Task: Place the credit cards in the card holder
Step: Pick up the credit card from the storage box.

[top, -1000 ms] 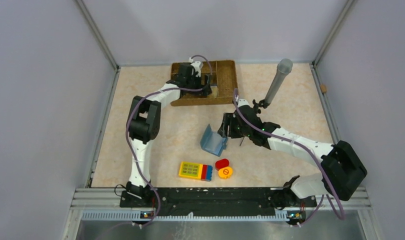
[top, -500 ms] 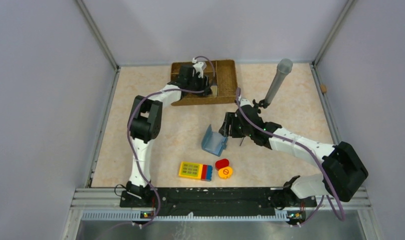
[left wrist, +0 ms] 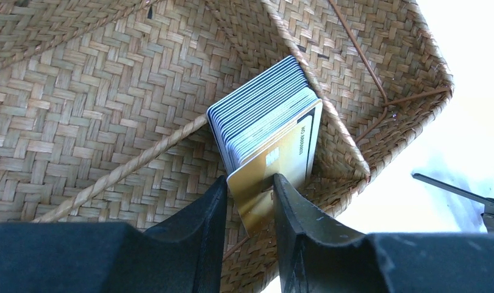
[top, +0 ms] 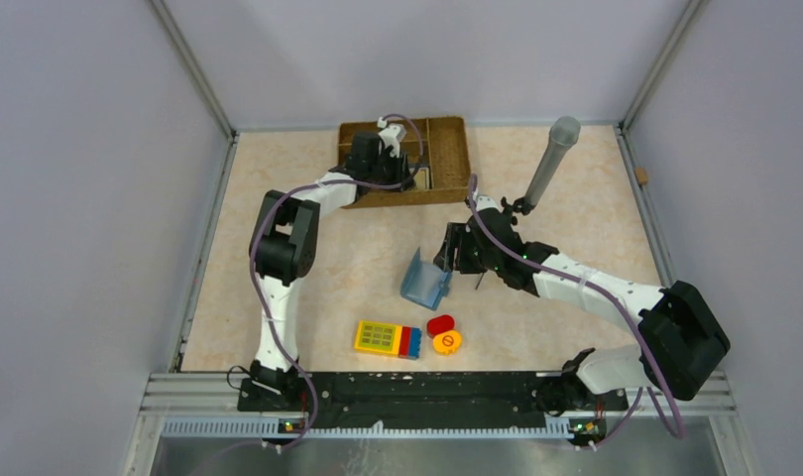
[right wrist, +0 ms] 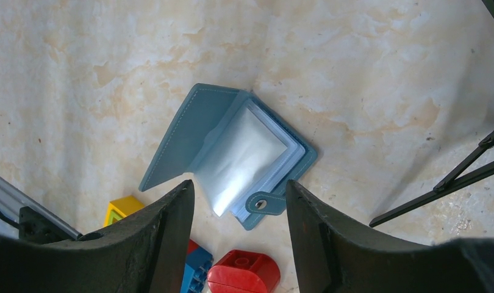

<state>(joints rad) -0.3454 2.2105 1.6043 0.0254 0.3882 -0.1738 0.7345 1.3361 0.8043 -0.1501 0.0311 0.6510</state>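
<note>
Several credit cards (left wrist: 263,116) stand on edge as a stack in a compartment of the wicker tray (left wrist: 80,110). A gold card (left wrist: 281,152) is at the front of the stack. My left gripper (left wrist: 249,180) reaches into the tray (top: 449,159), jaws half narrowed, with the gold card's near corner between them and a gap still showing on the left. The teal-blue card holder (right wrist: 232,152) lies unfolded on the table (top: 424,281), clear pockets up. My right gripper (right wrist: 238,184) hovers open just above its snap tab, holding nothing.
A yellow keypad block (top: 388,339), a red piece (top: 440,323) and an orange disc (top: 446,342) lie near the front of the holder. A grey tube on a black stand (top: 551,159) rises behind the right arm, its legs (right wrist: 452,177) beside the holder.
The left jaws have narrowed from wide open to round the gold card, and the left wrist has shifted slightly over the tray. The right arm and the holder have not moved.
</note>
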